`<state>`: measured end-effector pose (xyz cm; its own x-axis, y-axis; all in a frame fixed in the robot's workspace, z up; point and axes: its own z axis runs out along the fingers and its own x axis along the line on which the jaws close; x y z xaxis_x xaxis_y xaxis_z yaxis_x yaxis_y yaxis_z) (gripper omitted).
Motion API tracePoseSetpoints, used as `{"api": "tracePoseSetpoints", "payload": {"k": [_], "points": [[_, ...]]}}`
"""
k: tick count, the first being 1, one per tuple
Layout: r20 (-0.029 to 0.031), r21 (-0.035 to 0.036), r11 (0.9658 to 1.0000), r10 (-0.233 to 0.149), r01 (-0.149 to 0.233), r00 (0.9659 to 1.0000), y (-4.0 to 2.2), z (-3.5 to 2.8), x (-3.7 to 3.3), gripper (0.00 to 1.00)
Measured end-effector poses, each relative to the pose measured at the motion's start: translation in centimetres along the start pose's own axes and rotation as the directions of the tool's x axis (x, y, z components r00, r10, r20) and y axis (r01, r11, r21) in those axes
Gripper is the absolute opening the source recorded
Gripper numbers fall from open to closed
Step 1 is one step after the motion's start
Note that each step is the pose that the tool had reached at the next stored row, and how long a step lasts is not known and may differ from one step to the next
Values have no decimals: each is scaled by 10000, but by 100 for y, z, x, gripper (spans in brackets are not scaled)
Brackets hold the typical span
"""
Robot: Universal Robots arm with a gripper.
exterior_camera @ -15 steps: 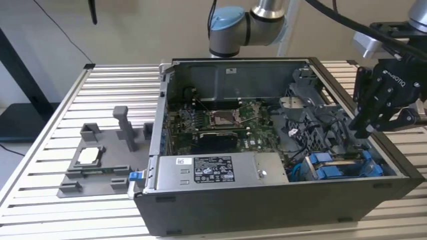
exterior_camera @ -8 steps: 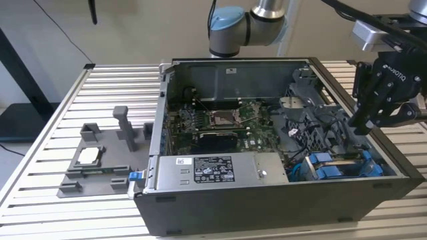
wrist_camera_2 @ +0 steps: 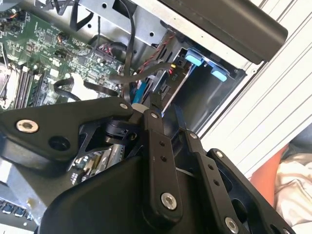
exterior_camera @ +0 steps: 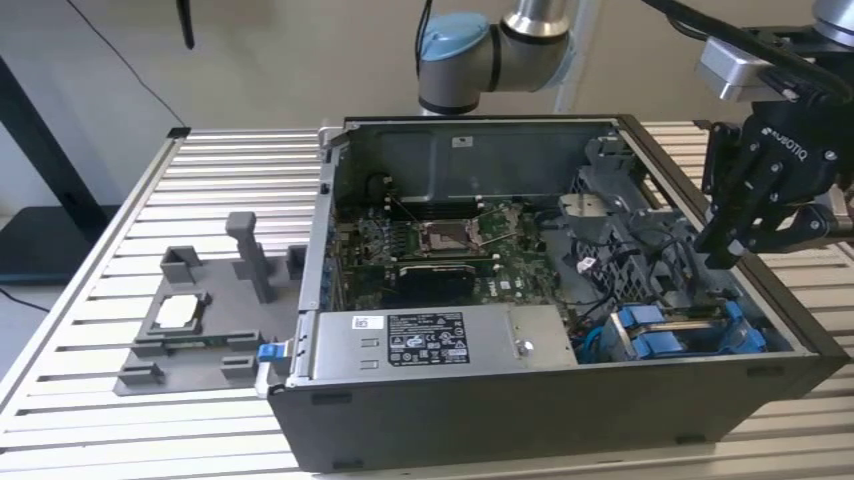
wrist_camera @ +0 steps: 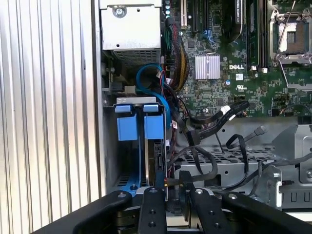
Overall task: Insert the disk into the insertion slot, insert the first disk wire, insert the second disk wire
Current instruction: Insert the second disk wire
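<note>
Hovering by the insertion slot (wrist_camera: pixel 136 101) that holds the disk (wrist_camera: pixel 159 161), the jaws stand partly open, holding nothing.

- Soft, even light is falling on the slatted tabletop (exterior_camera: pixel 94 300) in the exterior view, leaving only faint shadows.
- The computer case (exterior_camera: pixel 534 420) walls are shading its interior.
- In the second wrist view, glare is washing out the tabletop (wrist_camera_2: pixel 273 97); the black pincer (wrist_camera_2: pixel 139 108) is sitting dark.

Slatted metal table (exterior_camera: pixel 67 400), open computer case (exterior_camera: pixel 534 420) standing on it, grey fixture tray (exterior_camera: pixel 200 345) just beside
</note>
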<state>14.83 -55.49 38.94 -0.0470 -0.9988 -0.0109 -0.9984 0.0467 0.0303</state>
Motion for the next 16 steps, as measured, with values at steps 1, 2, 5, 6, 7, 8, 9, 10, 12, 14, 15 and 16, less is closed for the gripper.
{"api": "tracePoseSetpoints", "payload": {"k": [1, 2, 5, 6, 7, 8, 9, 10, 12, 14, 15, 16], "points": [[-1, 0, 10000, 1, -1, 10000, 1, 0, -1, 27], [-1, 0, 10000, 1, -1, 10000, 1, -1, -5, 27], [0, 1, 10000, 3, -3, 10000, 11, 1, -19, 27], [0, 0, 10000, 0, 0, 10000, 15, 1, -28, 27], [1, 1, 10000, -7, 7, 10000, 20, 1, -38, 27], [0, 0, 10000, -18, 18, 10000, 27, 1, -53, 27], [-2, 0, 10000, -38, 38, 10000, 35, 2, -74, 27], [-3, 0, 10000, -65, 65, 10000, 44, 2, -93, 27], [-5, -1, 9999, -169, 169, 9999, 54, 3, -123, 27], [-14, -4, 9993, -372, 372, 9993, 59, 3, -137, 27], [-20, -5, 9987, -516, 516, 9987, 61, 4, -138, 27], [-27, -7, 9978, -660, 660, 9978, 63, 4, -138, 27]]}}
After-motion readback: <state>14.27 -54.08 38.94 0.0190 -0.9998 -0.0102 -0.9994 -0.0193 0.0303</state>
